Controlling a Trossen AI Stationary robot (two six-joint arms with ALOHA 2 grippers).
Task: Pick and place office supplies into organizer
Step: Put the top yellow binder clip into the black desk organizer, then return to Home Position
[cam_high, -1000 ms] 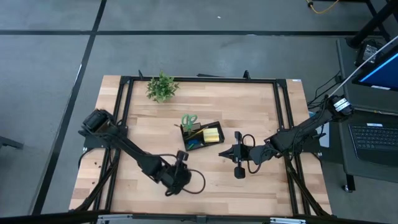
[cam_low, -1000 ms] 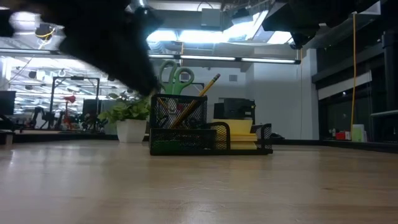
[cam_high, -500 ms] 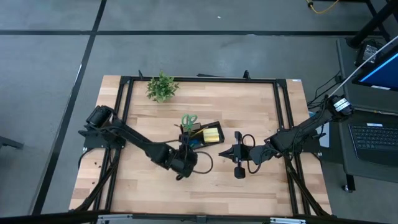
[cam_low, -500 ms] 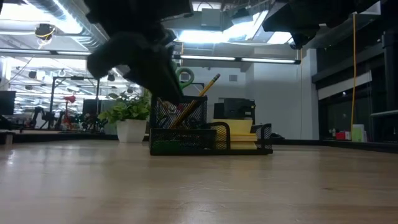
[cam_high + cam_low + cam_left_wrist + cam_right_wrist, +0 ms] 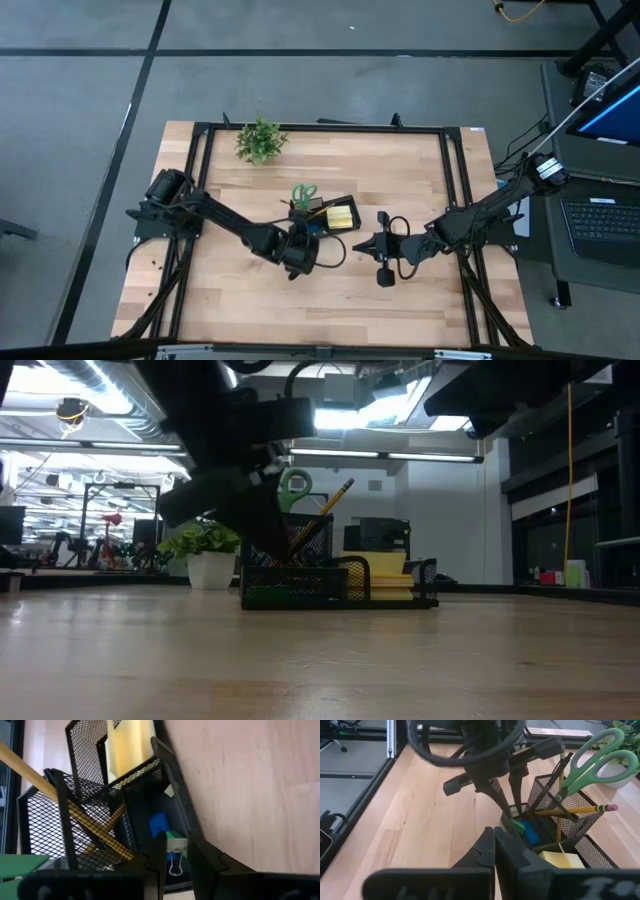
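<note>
While your left gripper (image 5: 174, 851) pinches the green binder clip (image 5: 175, 844) over the mesh organizer (image 5: 75, 815), releasing off-centre could bounce it off the rim; your right gripper (image 5: 494, 847) waits shut.

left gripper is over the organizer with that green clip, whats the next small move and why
Probably open the left gripper a little to drop the green clip. The clip is pinched between its fingers above the organizer compartment holding the blue block, so release should land it inside.
</note>
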